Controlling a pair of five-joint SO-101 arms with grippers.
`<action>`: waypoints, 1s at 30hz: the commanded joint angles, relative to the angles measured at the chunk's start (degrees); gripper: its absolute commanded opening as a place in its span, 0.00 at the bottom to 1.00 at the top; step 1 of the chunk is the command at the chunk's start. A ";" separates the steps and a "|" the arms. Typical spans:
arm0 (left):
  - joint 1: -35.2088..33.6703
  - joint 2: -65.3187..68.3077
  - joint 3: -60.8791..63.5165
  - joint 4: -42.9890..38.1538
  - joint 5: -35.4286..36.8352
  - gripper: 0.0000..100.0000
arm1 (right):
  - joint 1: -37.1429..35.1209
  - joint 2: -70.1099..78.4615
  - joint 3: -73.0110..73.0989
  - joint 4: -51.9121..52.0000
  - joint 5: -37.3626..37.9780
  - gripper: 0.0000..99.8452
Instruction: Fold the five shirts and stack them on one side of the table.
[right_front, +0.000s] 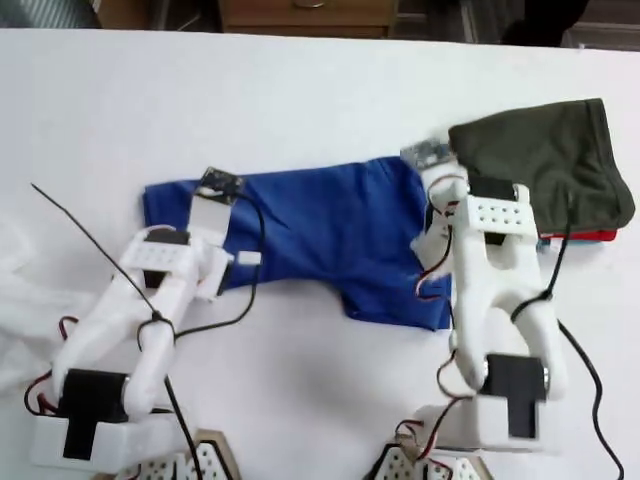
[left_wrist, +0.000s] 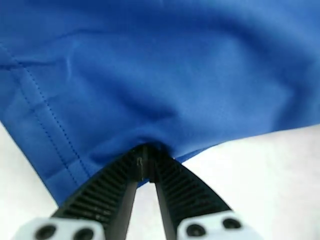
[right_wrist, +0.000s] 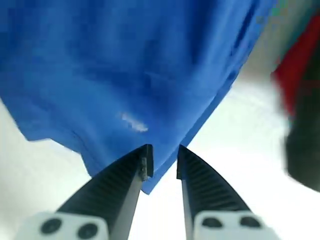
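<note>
Low on blue shirt (left_wrist: 175, 75), left gripper (left_wrist: 145, 161).

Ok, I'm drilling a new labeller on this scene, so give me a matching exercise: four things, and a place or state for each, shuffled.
Things:
1 blue shirt
2 dark green shirt
3 red shirt
4 left end effector

Places or states:
A peeking out from under another shirt
B pinching blue cloth
C spread out mid-table
D lying on top of another shirt

Pairs: 1-C, 2-D, 3-A, 4-B.

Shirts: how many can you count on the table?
3: a blue shirt mid-table, a dark green shirt folded beside it, a red shirt under that. More may be hidden.
</note>
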 joint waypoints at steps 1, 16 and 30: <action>0.70 -0.26 -0.13 -0.88 0.26 0.03 | -5.67 -4.79 -2.37 2.68 -1.76 0.09; 0.70 -0.26 -0.13 -0.88 0.26 0.03 | -20.70 5.93 7.03 -1.45 -1.67 0.09; 0.70 -0.26 -0.13 -0.88 0.26 0.03 | -25.89 8.75 7.47 -2.07 -1.58 0.09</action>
